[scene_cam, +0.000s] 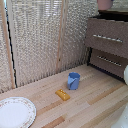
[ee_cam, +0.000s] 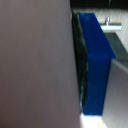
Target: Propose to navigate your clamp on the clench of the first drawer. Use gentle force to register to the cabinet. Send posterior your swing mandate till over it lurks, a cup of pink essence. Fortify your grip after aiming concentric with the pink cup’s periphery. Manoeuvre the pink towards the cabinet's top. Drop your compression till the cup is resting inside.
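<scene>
Pink cup (scene_cam: 105, 4) sat on the cabinet (scene_cam: 102, 26) top, cut off by the frame edge. First drawer (scene_cam: 106, 38) was shut, its clench (scene_cam: 107, 38) untouched. Wrist view showed one blue fingertip (ee_cam: 95, 60) against a blurred pinkish surface; jaw opening couldn't be judged. Blue cup (scene_cam: 73, 80) and yellow block (scene_cam: 62, 94) stood on the table (scene_cam: 95, 100), near a plate (scene_cam: 15, 112).

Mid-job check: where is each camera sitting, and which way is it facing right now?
Exterior view: off the arm, above the wooden table, looking down across it at the cabinet on the exterior view's right; only a white piece of arm shows at the edge.
Wrist view: on the wrist, very close; a blue finger lies against a pink-grey surface, with a silver bar handle behind.
Shared: a silver handle; which drawer's, I cannot tell.
</scene>
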### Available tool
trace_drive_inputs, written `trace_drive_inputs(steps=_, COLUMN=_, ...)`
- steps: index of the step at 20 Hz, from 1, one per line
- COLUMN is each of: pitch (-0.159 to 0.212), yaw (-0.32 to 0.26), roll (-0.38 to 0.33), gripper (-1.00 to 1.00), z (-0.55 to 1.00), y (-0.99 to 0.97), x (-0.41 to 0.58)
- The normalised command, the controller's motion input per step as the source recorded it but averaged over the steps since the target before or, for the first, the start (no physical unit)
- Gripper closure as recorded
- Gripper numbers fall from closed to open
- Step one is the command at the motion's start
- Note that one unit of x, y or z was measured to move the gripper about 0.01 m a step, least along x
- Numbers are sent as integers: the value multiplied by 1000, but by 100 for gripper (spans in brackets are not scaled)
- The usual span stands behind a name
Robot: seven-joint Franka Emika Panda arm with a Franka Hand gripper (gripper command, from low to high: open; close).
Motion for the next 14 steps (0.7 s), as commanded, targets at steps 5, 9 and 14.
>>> trace_drive_inputs(steps=5, pitch=61, yaw=-62, roll=54, gripper=100, z=-69, y=-774, x=-19)
trace_drive_inputs(steps=9, pitch=6, yaw=-15, roll=84, gripper=100, z=-91, y=-339, x=-67)
trace_drive_inputs(steps=14, pitch=37, yaw=-21, roll=199, gripper=-100, z=370, y=10, x=0)
